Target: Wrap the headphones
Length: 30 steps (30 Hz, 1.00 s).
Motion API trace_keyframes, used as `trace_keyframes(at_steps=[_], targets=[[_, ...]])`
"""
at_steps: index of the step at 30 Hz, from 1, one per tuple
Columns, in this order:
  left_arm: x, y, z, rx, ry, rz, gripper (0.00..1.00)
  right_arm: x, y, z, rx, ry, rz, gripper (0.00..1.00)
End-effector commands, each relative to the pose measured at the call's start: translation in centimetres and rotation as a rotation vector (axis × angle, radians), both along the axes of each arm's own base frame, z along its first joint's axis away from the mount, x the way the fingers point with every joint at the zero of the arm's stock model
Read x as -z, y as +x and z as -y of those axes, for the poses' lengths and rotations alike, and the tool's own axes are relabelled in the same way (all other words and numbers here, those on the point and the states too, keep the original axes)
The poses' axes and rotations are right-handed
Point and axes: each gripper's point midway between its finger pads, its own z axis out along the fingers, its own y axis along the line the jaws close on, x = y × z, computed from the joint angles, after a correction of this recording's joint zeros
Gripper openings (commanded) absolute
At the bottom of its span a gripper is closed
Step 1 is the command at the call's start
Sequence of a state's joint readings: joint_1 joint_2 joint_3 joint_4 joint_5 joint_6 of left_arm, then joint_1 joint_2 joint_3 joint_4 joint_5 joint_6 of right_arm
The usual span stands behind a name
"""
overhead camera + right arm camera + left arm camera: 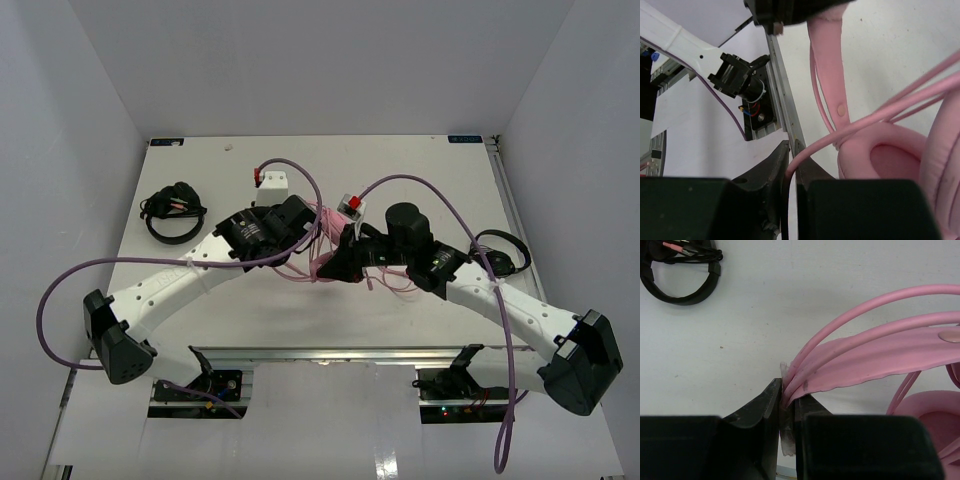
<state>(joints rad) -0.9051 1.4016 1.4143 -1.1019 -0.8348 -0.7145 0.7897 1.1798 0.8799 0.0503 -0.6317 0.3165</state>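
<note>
The pink headphones (322,265) are found over the middle of the table (400,180), hemmed in between the two wrists; they are lifted clear of the surface. In the left wrist view the headband (880,357) is clamped, along with several turns of the thin pink cable (880,300), between the closed fingers of the left gripper (787,402). In the right wrist view a single run of that cable is pinched by the right gripper (790,165), whose fingers are drawn tight on it, and an ear cup (890,150) is seen just beside them. Some slack cable is left lying loose on the table toward the right arm.

Several failures can be foreseen. If the run is pulled too hard, the turns already gathered could be dragged out of the left pinch, or the headband twisted out of it. If it is carried too slack, the next turn may be laid loosely and slide off. The loose slack could be snagged under the right wrist. With both wrists so close, contact between them is also risked. One black headset (172,212) lies well apart at the left, another (497,250) near the right arm.
</note>
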Motion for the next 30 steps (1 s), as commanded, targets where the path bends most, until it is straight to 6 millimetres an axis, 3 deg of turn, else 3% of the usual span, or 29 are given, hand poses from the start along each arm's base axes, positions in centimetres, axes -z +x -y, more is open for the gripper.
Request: trace_keyframes(at_steps=[1,10,16,23,30], targets=[[-4.9,0.7,-1.0,-0.126,-0.199,0.173,0.0,-1.7,-0.4,-0.3,0.018,0.073,0.064,0.14],[-7.0,0.2,-1.8,-0.17,-0.338,0.247,0.0,-0.7,-0.1,-0.2,0.128,0.052,0.09,0.11],[-7.0,-0.1,-2.4,-0.207,-0.365,0.261,0.0,-0.7,-1.0,-1.3,0.135,0.069,0.098,0.09],[-8.2,-0.3,-3.1,-0.241,-0.433,0.299,0.0,0.9,-2.1,-2.8,0.167,0.031,0.107,0.09],[-10.0,-0.9,-4.0,-0.255,-0.51,0.344,0.0,2.2,-1.3,-2.8,0.302,-0.002,0.148,0.09]])
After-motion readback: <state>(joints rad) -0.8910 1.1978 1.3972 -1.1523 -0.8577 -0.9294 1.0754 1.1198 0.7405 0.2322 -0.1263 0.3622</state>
